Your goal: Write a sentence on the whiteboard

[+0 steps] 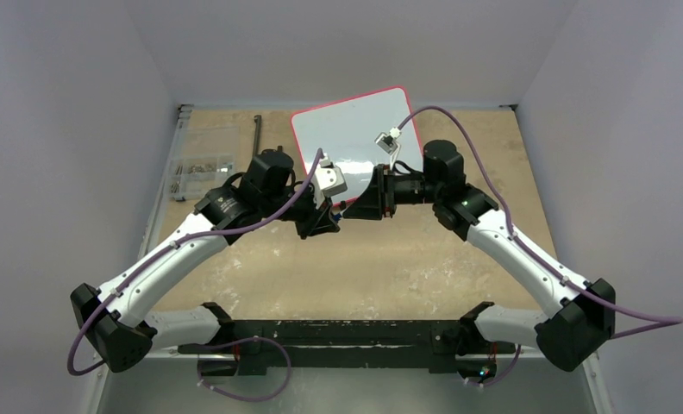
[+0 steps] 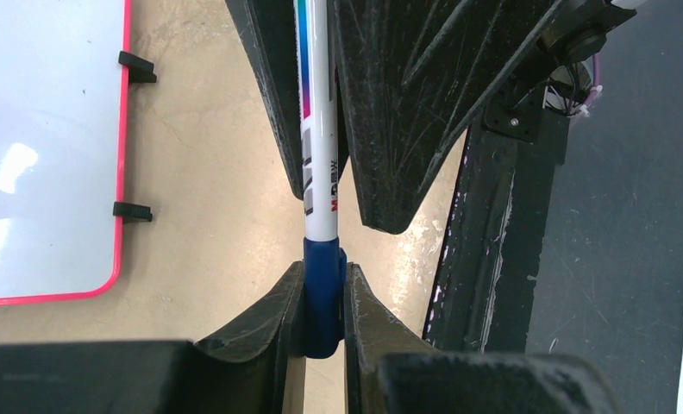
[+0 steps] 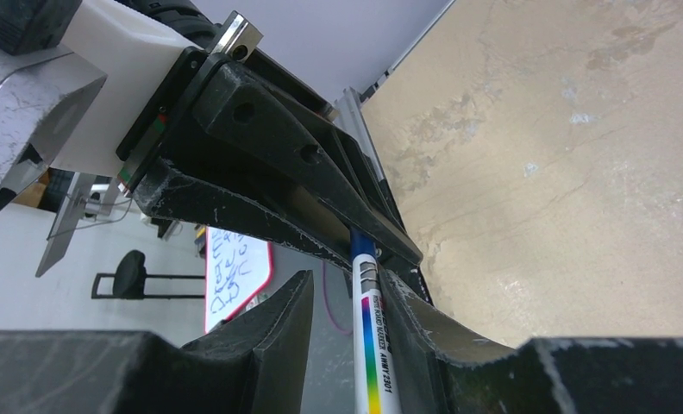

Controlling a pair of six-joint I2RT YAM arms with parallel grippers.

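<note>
While the blue cap (image 2: 323, 297) is sitting on the marker (image 2: 318, 129), step in hand: uncapping, as I am judging it, with no writing begun.
Left claw (image 2: 324, 280): pinching the blue cap tight between both fingers.
Right claw (image 3: 347, 289): standing narrow around the marker's white barrel, facing the left claw tip to tip. One finger is touching the barrel and a gap is showing at the other, so I cannot tell whether it is gripping.
Whiteboard (image 1: 355, 129): lying on the worktop (image 1: 364, 267) just beyond both claws, its white face showing bare, with no sentence on it.
Next move: it is calling for a firm right-claw hold on the barrel, then a straight pull apart along the marker's length, with the cap kept by the left claw. After that the tip is needing a turn toward the whiteboard.
</note>
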